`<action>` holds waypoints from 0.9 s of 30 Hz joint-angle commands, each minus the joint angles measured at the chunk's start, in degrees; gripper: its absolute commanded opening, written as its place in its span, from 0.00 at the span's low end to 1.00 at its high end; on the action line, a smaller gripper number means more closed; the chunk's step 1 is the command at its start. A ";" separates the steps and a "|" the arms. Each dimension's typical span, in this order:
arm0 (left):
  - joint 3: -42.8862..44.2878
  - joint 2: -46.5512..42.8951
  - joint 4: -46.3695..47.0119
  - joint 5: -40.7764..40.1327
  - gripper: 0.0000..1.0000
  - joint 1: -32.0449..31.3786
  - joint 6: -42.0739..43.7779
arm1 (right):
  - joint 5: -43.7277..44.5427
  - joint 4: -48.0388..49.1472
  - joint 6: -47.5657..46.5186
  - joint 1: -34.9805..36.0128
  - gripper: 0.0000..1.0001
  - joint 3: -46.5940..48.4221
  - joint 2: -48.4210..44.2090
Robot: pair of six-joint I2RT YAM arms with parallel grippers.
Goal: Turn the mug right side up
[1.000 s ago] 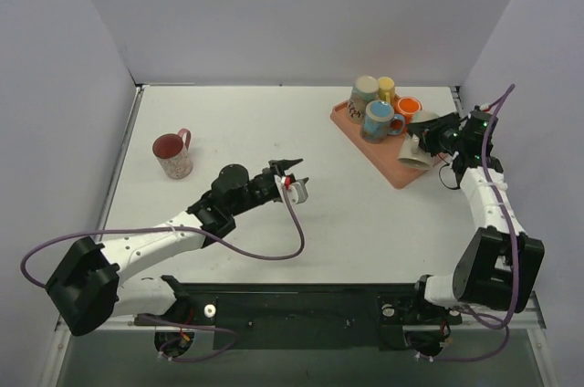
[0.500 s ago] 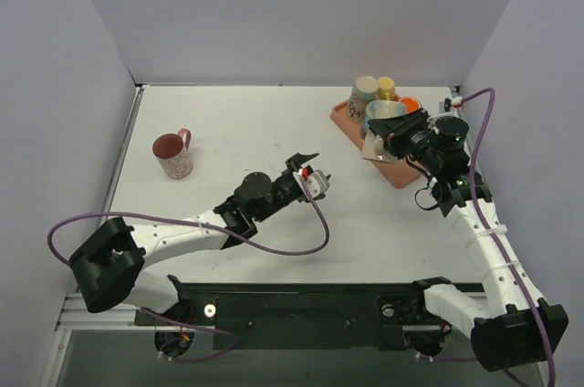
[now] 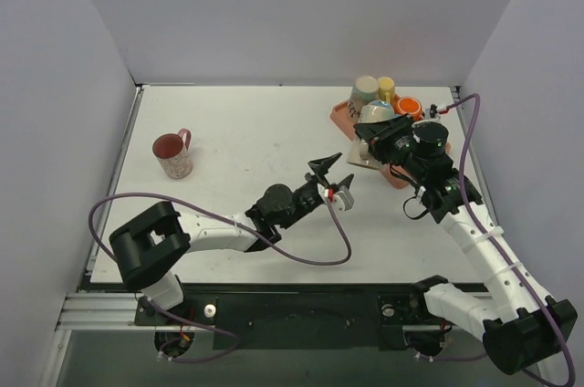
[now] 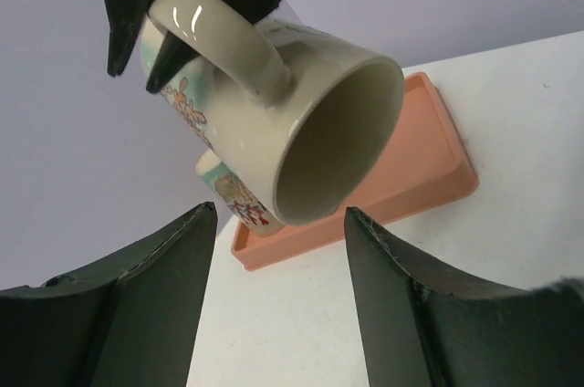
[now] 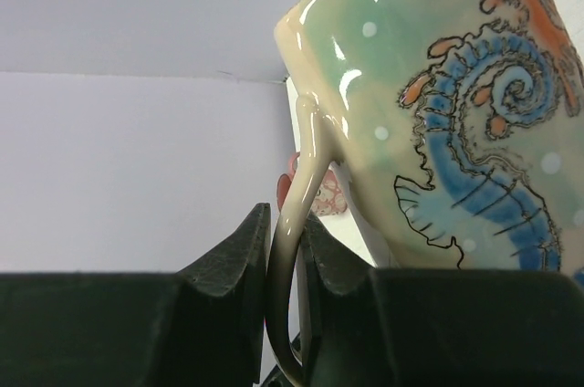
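The left wrist camera alone looks into the seahorse mug [image 4: 274, 104]: its cream interior faces the left gripper [image 4: 278, 214], mouth tipped down toward it, with the handle [image 4: 219, 31] on top, pinched between the dark fingers [image 4: 128, 4] of the right gripper. Beyond the mug that view also shows the peach tray [image 4: 429, 177] and part of another patterned mug [image 4: 233, 191] on it.

The right wrist camera shows the other side. A blue seahorse is painted on the mug's [image 5: 438, 104] green-and-cream wall, and the right gripper [image 5: 285, 250] is clamped tight on the thin handle [image 5: 297, 195], one finger on each flank.

Only the top view gives the layout. The mug [image 3: 376, 114] hangs in the air in the right gripper [image 3: 372, 136] above the tray's [image 3: 399, 177] near-left part. The left gripper [image 3: 332, 172] is just beside it, lower and toward the table's middle. A red mug [image 3: 172, 154] stands upright far to the left of the left gripper.

The left gripper's fingers stand apart, nothing between them; the mug is ahead of and above their tips, not touching.

A second ago the right gripper held the mug low at the tray's right edge, and the left gripper sat near the table's middle with narrower jaws. Since then the mug has been carried leftward and raised, and the left gripper has advanced toward it and spread.
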 commanded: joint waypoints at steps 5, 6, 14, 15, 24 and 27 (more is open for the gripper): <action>7.52 5.59 9.88 -5.05 0.64 0.03 7.27 | 3.50 10.13 2.50 1.98 0.00 3.86 -4.01; 8.13 6.90 10.75 -5.31 0.60 0.03 8.32 | 3.41 10.13 2.68 2.42 0.00 3.86 -3.92; 10.42 11.39 14.28 -6.72 0.37 1.35 14.38 | 4.29 11.80 4.35 4.97 0.00 4.21 -3.57; 10.95 11.49 14.27 -6.72 0.25 1.61 14.83 | 4.55 11.80 4.61 5.41 0.00 4.21 -3.57; 9.73 7.55 11.30 -8.47 0.00 2.23 14.58 | 6.39 3.51 -2.47 5.41 0.19 3.67 -3.13; 8.67 2.89 5.33 -10.41 0.00 3.46 11.15 | 7.19 -7.42 -10.66 4.97 0.48 6.93 -1.64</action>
